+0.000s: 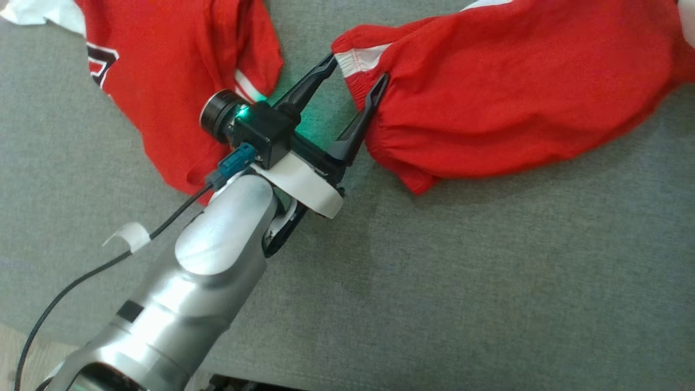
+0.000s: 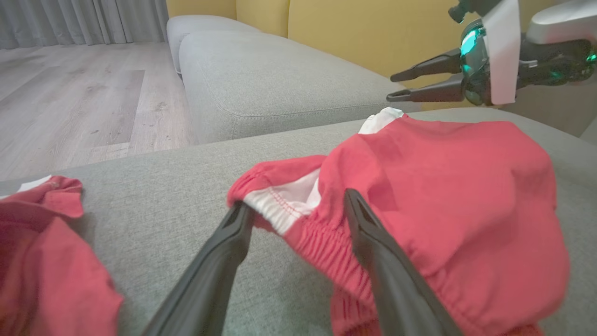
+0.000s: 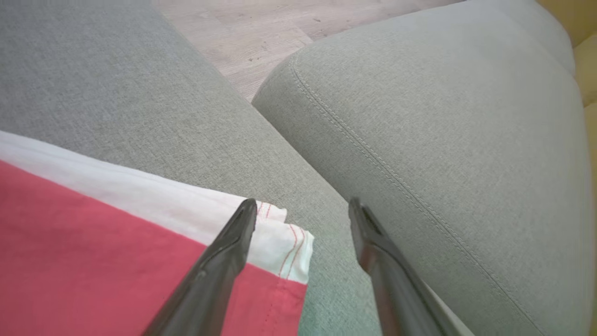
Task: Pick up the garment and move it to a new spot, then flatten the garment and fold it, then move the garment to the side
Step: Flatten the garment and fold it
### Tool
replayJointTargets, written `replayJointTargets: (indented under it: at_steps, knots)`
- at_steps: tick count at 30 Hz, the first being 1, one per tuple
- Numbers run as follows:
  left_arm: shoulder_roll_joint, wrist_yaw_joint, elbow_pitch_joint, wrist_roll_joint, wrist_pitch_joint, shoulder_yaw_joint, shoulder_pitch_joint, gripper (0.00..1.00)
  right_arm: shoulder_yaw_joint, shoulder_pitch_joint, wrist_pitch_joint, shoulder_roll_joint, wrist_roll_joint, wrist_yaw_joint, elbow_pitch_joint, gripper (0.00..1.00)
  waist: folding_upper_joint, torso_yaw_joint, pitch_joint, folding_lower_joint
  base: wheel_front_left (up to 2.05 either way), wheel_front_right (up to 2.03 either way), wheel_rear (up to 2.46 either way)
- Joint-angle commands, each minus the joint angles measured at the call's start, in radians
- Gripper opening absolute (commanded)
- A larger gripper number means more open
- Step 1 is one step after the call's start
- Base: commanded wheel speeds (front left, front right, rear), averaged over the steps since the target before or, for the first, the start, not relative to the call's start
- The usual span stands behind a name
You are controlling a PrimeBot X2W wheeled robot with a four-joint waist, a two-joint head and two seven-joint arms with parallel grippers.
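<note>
Left gripper (image 1: pixel 358 68): fingers spread wide, astride the garment's gathered red-and-white edge, clamping nothing.
Garment (image 1: pixel 516 92): red, rumpled on the grey sofa cushion (image 1: pixel 461 282).
Other red cloth (image 1: pixel 179 70): just beside the left gripper, on the same cushion.
Right gripper (image 3: pixel 302 203): fingers wide apart above the garment's far white hem corner, holding nothing.
Floor (image 2: pixel 70 102): pale wood beyond the sofa.

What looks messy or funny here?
The red garment lies bunched and wrinkled on the gray cushion, its elastic edge puckered between the fingers of the open left end effector. Another red piece sits crumpled, apart at the left.
</note>
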State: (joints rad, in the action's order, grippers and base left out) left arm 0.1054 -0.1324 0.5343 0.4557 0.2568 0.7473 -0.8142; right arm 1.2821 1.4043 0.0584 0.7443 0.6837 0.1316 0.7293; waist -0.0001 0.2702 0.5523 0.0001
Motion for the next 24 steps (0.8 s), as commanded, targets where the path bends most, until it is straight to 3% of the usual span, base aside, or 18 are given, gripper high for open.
replayJointTargets:
  at_steps: [1, 16, 20, 24]
  knots:
    - [0.03, 0.002, -0.014, -0.011, 0.005, -0.031, -0.016, 1.0, -0.008, -0.003, -0.026, 0.004, 0.018, -0.001, 0.009, 1.0, 0.0001, -0.012, -0.014, -0.0001, 0.0, 0.0, 0.0]
    - [0.079, 0.016, -0.093, -0.076, 0.005, -0.246, 0.134, 1.0, -0.171, -0.15, -0.301, -0.13, 0.131, -0.001, 0.153, 1.0, 0.0001, -0.132, -0.199, -0.0001, 0.0, 0.0, 0.0]
    - [0.08, 0.045, -0.171, -0.096, 0.005, -0.335, 0.195, 1.0, -0.277, -0.209, -0.319, -0.169, 0.129, -0.001, 0.141, 1.0, 0.0001, -0.167, -0.252, -0.0001, 0.0, 0.0, 0.0]
    - [0.067, 0.077, -0.263, -0.12, 0.005, -0.428, 0.263, 1.0, -0.476, -0.308, -0.32, -0.196, 0.06, -0.001, 0.048, 1.0, 0.0001, -0.198, -0.297, -0.0001, 0.0, 0.0, 0.0]
